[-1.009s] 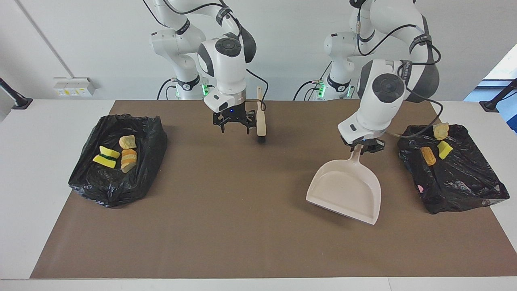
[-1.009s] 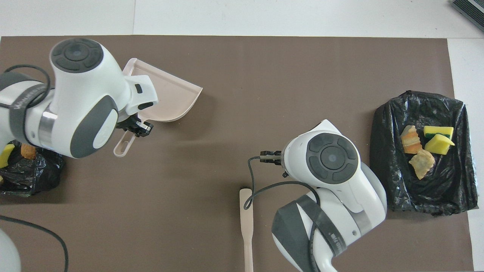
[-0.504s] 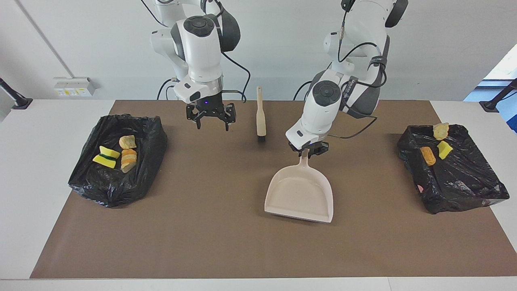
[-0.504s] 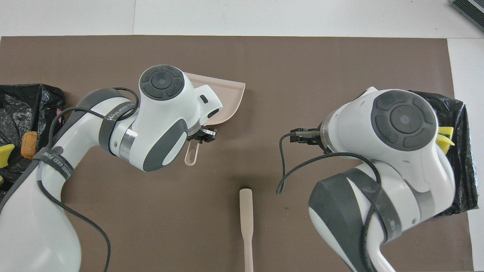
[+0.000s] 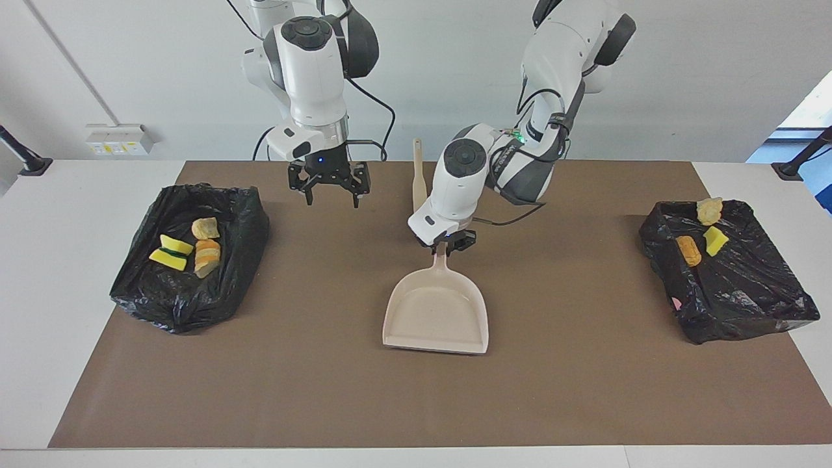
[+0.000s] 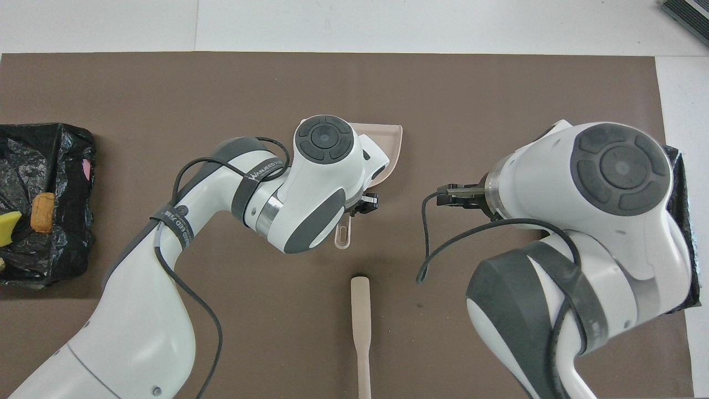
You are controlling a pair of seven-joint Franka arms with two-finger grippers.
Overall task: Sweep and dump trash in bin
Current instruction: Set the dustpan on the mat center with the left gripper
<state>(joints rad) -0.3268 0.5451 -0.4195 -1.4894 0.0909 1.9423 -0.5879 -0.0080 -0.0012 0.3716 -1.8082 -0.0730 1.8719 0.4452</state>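
Note:
My left gripper (image 5: 448, 246) is shut on the handle of the empty beige dustpan (image 5: 437, 312), which lies low at the middle of the brown mat, mouth turned away from the robots. From overhead the left gripper (image 6: 363, 205) and its arm cover most of the dustpan (image 6: 389, 148). The beige brush (image 5: 418, 162) lies on the mat nearer to the robots, held by nobody, its handle (image 6: 360, 321) plain from overhead. My right gripper (image 5: 331, 198) hangs open and empty over the mat between the brush and a bin. Trash (image 5: 207, 253) (image 5: 708, 227) lies in both bins.
Black-bagged bins stand at each end of the mat: one (image 5: 195, 305) at the right arm's end with four scraps, one (image 5: 747, 305) (image 6: 50, 260) at the left arm's end with three scraps. Overhead, the right arm hides nearly all of its bin.
The left arm has carried the dustpan from beside the bin at its end to the middle of the mat. The right gripper has risen away from the brush toward its bin, still open.

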